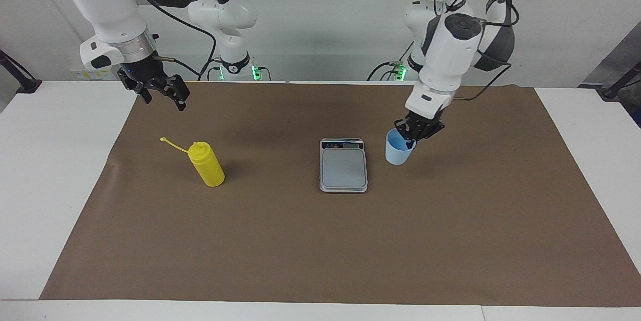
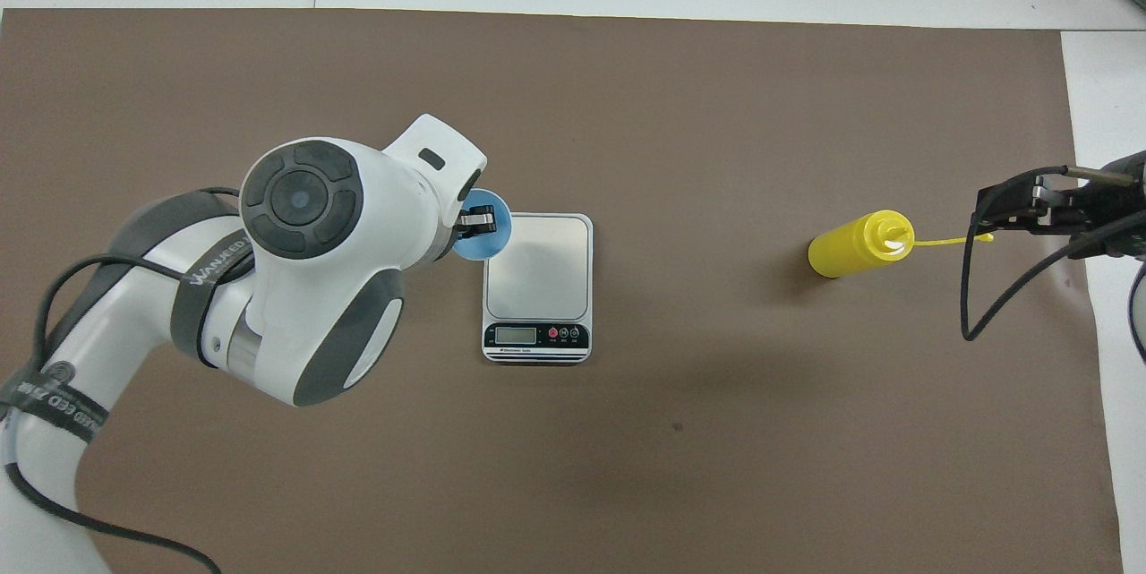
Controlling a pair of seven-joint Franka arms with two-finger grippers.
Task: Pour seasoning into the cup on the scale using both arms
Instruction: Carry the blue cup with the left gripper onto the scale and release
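The light blue cup (image 1: 398,153) is beside the scale (image 1: 343,167), toward the left arm's end of the table, and tilts slightly. My left gripper (image 1: 411,141) is shut on the cup's rim, one finger inside it; in the overhead view the gripper (image 2: 481,218) covers part of the cup (image 2: 491,238). The silver-grey scale (image 2: 537,274) is bare, its display strip on the edge nearest the robots. The yellow seasoning bottle (image 1: 207,165) stands upright toward the right arm's end, its tethered cap hanging open; it also shows from overhead (image 2: 855,244). My right gripper (image 1: 163,93) is open and empty in the air, over the mat's edge by the bottle (image 2: 1021,198).
A brown mat (image 1: 320,251) covers most of the white table (image 1: 50,171). The arms' cables hang near both wrists. A dark clamp (image 1: 20,78) stands at each end of the table.
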